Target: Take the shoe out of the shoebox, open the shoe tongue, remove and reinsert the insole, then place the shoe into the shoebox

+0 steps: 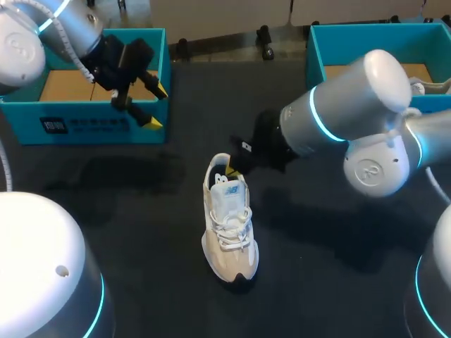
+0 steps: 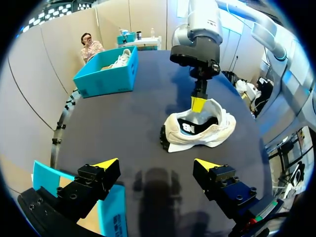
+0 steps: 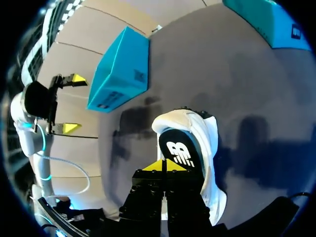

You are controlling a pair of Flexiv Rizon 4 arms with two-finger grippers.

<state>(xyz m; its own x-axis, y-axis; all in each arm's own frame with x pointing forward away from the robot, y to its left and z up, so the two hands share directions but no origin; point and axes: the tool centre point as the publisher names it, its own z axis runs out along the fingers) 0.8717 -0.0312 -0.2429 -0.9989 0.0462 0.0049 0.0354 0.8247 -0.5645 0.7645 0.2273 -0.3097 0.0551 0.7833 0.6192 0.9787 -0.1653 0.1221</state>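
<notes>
Bench (image 1: 141,211): dark top with a teal box at each far corner, the left box (image 1: 91,123) and the right box (image 1: 338,49). The shoe (image 1: 229,225) is out of both and stands upright on its sole between them, toe toward the robot.

Right arm comes in over the heel end. Right pincer (image 3: 165,165) is clenched, yellow tips pressed together and poised at the shoe's mouth, just over the dark insole (image 3: 178,150). Cannot tell if anything thin is caught between the tips.

Left pincer (image 1: 156,105) is released and holds nothing. It hangs over the left box's near wall, well apart from the shoe.

Judgement: step in hand is the insole's reinsertion, and the fit is not yet certain.
- Tips likely stay shut and press the insole's heel down into the shoe.
- The shoe is light and unheld, so it may shift under the press.
- Left pincer pressing down on the toe would steady it.
- A laced-down tongue may snag the forepart.
</notes>
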